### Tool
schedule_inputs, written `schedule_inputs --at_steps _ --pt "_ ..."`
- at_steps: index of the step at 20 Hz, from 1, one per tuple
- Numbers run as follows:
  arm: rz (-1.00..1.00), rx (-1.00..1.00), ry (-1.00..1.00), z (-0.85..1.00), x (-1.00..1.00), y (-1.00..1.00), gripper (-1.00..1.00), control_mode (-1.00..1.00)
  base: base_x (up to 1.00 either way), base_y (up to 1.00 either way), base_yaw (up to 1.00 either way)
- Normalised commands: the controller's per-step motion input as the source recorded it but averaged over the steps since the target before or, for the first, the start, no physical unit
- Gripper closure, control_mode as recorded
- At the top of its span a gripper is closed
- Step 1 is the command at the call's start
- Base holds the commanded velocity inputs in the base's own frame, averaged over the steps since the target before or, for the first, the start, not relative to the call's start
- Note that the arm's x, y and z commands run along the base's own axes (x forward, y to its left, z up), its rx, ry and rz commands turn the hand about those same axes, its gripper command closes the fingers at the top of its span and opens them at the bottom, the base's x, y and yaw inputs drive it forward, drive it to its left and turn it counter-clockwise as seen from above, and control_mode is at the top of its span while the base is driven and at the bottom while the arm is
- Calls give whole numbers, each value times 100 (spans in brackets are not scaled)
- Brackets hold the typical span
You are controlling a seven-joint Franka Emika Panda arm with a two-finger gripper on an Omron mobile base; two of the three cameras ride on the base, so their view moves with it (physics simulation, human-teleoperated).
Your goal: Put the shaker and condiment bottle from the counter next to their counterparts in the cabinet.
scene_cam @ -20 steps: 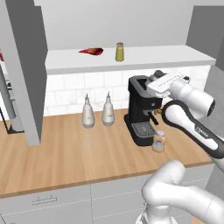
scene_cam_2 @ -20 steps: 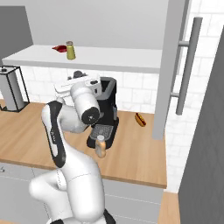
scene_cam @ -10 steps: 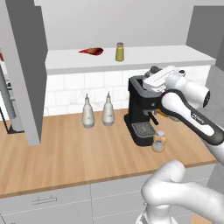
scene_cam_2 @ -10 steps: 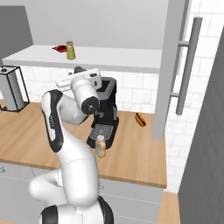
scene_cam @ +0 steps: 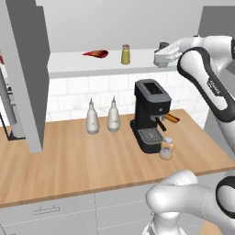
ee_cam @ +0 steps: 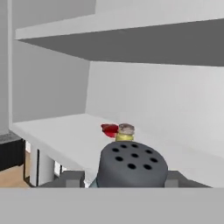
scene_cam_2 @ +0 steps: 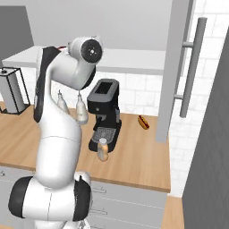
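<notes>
1. The gripper (scene_cam: 161, 49) is seen raised at the right end of the cabinet shelf (scene_cam: 82, 69), at the level of the shelf board.
2. In the hand view, the gripper (ee_cam: 131, 178) is clamped on the shaker (ee_cam: 133, 165), whose dark grey perforated cap sits between the two finger tips (ee_cam: 70, 178).
3. In the left base view, the shaker (scene_cam: 162, 47) shows as a small dark shape at the end of the hand, above the shelf's right part.
4. The olive-yellow shaker (scene_cam: 125, 54) stands upright on the shelf, well to the left of the held one; in the hand view it (ee_cam: 125, 132) is seen just beyond the held cap.
5. The red bottle (scene_cam: 96, 53) lies on its side on the shelf, near the olive-yellow shaker, on its left; in the hand view it (ee_cam: 109, 129) shows beside that shaker.
6. The condiment bottle (scene_cam: 166, 148) stands upright on the worktop (scene_cam: 69, 160), just in front of the black coffee machine (scene_cam: 150, 114), at its right corner; it is also seen in the right base view (scene_cam_2: 103, 149).
7. Two white teardrop bottles (scene_cam: 102, 116) stand side by side on the worktop, to the left of the coffee machine, near the tiled wall.
8. A hot dog (scene_cam_2: 143, 121) lies on the worktop to the right of the machine.
</notes>
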Motion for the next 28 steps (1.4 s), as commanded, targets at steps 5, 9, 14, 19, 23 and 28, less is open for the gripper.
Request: schedule_inputs --at_steps 5,9,14,19,23,28 --pt "2 -1 -1 10 3 0 100 -100 0 0 0" --pt "14 -11 -2 -32 24 -2 100 -100 0 0 0" --pt "18 0 -6 -67 14 1 100 -100 0 0 0" --pt "4 0 -3 -7 0 6 100 -100 0 0 0" --pt "8 0 -5 -1 20 33 100 -100 0 0 0" --pt "3 0 0 -3 32 20 100 -100 0 0 0"
